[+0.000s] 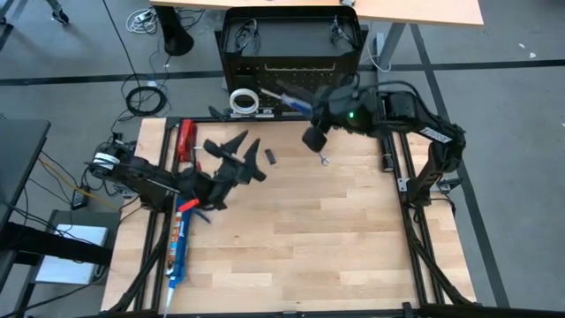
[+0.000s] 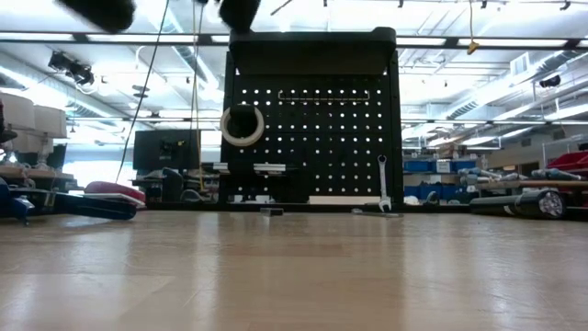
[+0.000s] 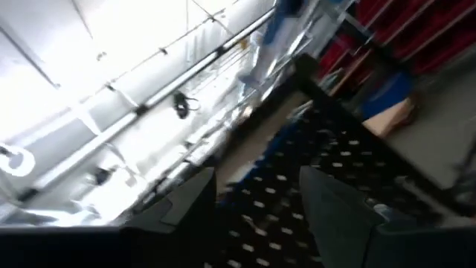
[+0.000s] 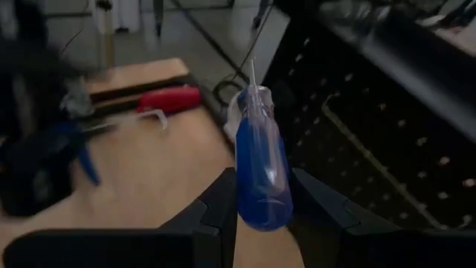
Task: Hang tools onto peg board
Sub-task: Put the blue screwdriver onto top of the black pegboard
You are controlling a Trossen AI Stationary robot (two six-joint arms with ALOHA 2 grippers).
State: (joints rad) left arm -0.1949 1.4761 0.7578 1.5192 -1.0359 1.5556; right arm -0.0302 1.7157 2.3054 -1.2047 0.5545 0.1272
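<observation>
— From above, where's your right gripper?
— Near the table's far edge by the peg board, pinching the blue-handled screwdriver.
— Its wrist view?
— Screwdriver clamped between the fingers.
— Your left gripper?
— Raised, tilted up, spread.

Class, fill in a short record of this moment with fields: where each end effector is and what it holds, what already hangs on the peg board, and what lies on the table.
right end effector: near the peg board, shut on the blue-handled screwdriver
left end effector: open, empty, above the table's left half
on the peg board: white tape roll; silver wrench hanging at the lower right
on the table: red-handled tool and blue caulking gun at the left side
</observation>
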